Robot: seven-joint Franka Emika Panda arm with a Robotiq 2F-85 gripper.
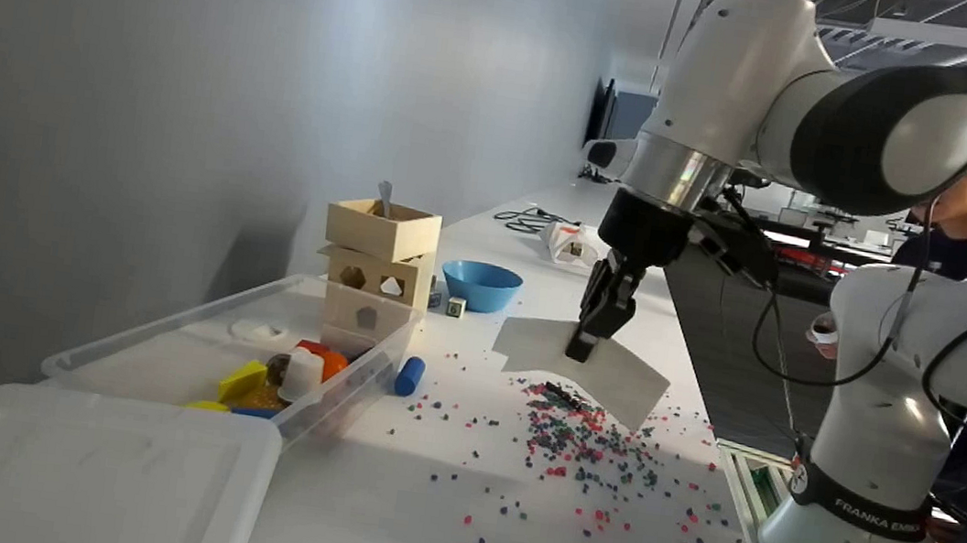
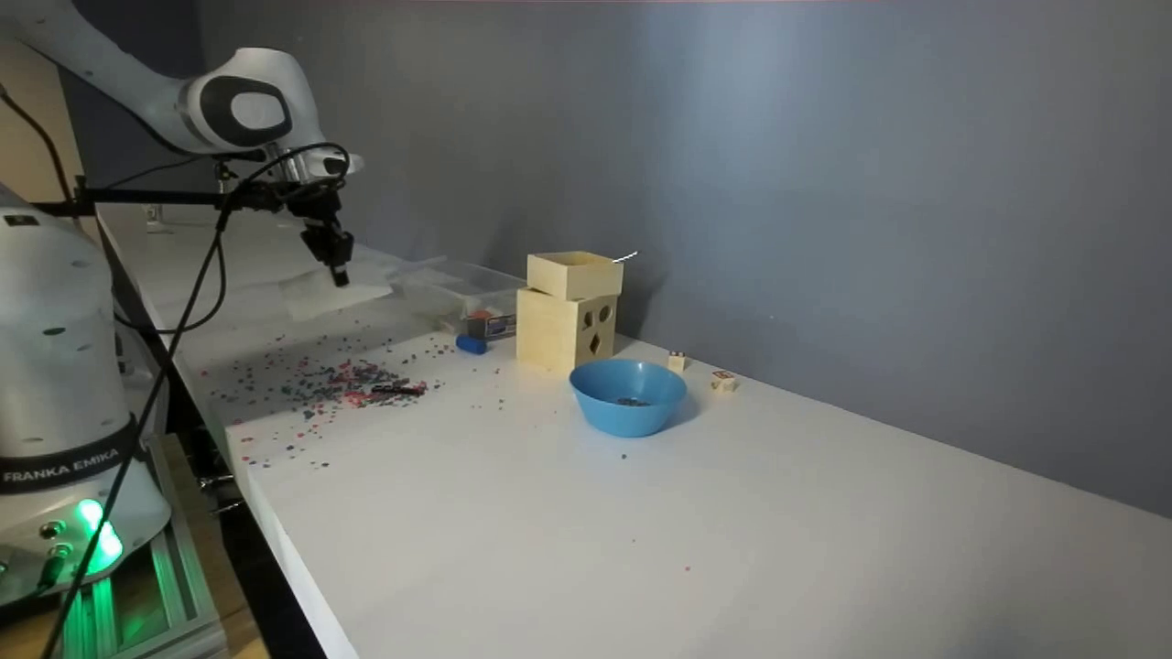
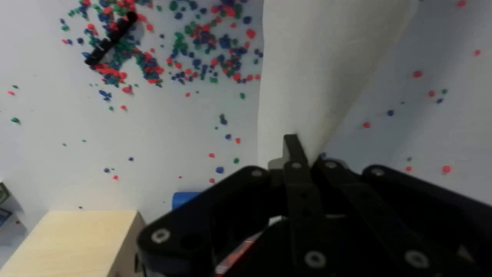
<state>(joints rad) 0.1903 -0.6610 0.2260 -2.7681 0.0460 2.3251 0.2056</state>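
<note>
Hand (image 1: 582,346) is clenched on a sheet of white paper (image 3: 307,77); in the wrist view the near end narrows into the grip. The sheet slants away over the bench (image 2: 732,549); whether its far edge touches the surface cannot be determined. Small red, green and blue beads (image 1: 577,445) lie scattered on both sides of it, densest in one patch, with a short black rod (image 3: 111,38) lying among them. A blue cylinder (image 1: 410,376) lies on its side just beside a clear plastic bin (image 1: 354,387) containing coloured pieces (image 1: 244,382). Next to the bin stands a wooden box (image 2: 549,331) with cut-out holes; a smaller, open-topped wooden tray (image 2: 568,279) sits on it, a utensil handle (image 1: 385,197) projecting above the rim. Near these stands a blue bowl (image 2: 627,421), with small dark bits (image 2: 632,402) at its bottom.
</note>
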